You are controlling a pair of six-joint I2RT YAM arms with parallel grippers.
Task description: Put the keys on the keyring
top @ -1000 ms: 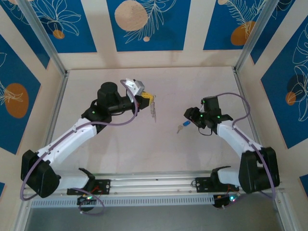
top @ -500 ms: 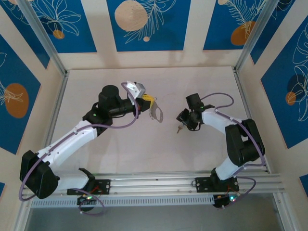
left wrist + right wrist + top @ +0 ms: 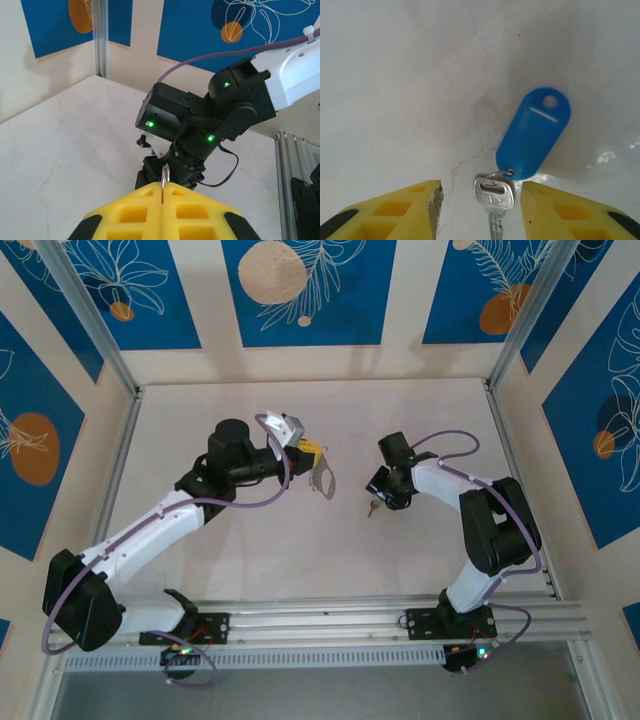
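Right wrist view puts us at the pick-up of the key point(image 3: 494, 194). Our right gripper point(image 3: 480, 206) hangs over the table point(image 3: 395, 75) with its yellow fingers point(image 3: 412, 206) parted about halfway, one on each side of the key's silver head. A sliver of bare table shows between each pad and the metal, narrower on the right, so nothing is grasped there. We judge the step in hand to be the grasp of the key, with the threading onto the keyring point(image 3: 323, 480) not yet begun. The next move calls for the jaws to come together squarely on the flat head, low enough to catch thin metal that seems to lie on the table, without nudging it aside.

Just beyond the fingertips a small wire ring point(image 3: 501, 175) joins the key's head to a blue tag point(image 3: 534, 134). The tag lies ahead and a little to the right of the gripper, with its hole at the far end.

In the left wrist view our left gripper point(image 3: 163, 192) is clenched, its yellow pads pressed together on a thin edge of grey metal that we take for the keyring. In the top view the loop juts past the left fingertips toward the right arm point(image 3: 445, 480). It sits off to the right gripper's left, near the key but apart from it, so we expect the key will have to be lifted and carried across
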